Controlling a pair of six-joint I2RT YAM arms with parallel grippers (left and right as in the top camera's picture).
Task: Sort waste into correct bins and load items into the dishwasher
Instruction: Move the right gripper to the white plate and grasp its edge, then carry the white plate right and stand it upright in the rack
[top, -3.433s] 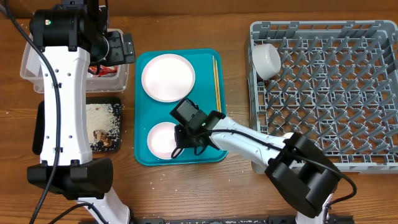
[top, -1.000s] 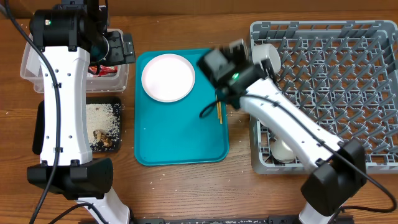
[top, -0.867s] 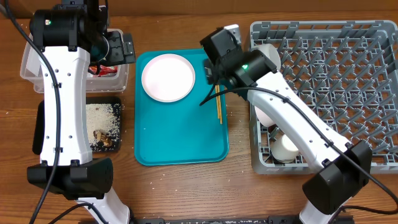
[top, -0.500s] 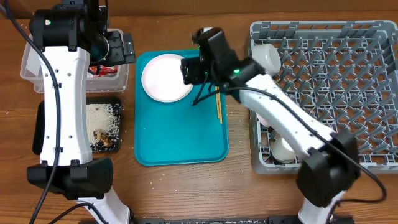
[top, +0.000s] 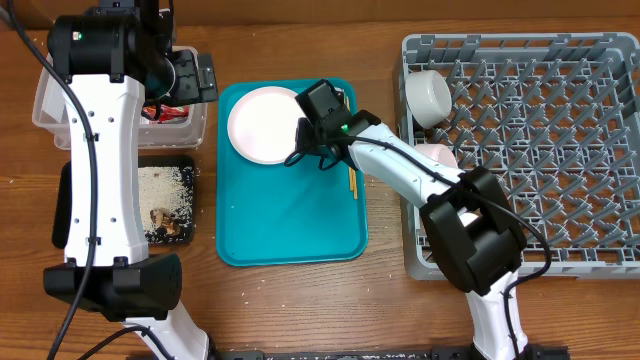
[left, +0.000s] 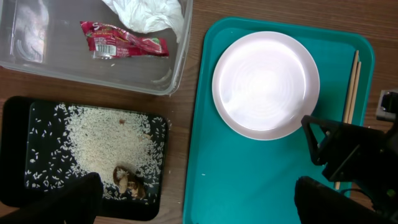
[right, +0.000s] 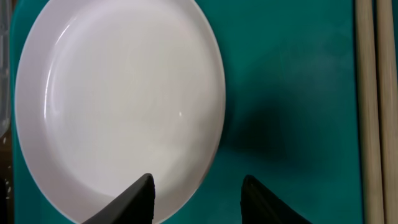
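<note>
Over the teal tray (right: 292, 93), my right claw (right: 199, 199) hangs partly open, spanning the pink plate (right: 118, 106) rim; plate centre lies to its left, chopsticks (right: 372, 112) right.

Bright even light, soft shadows, sharp

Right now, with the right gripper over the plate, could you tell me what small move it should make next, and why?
Probably lower the right gripper a little and close it on the rim of the plate. Its fingers are open, one over the plate and the other over the teal tray, so the rim lies between them.
</note>
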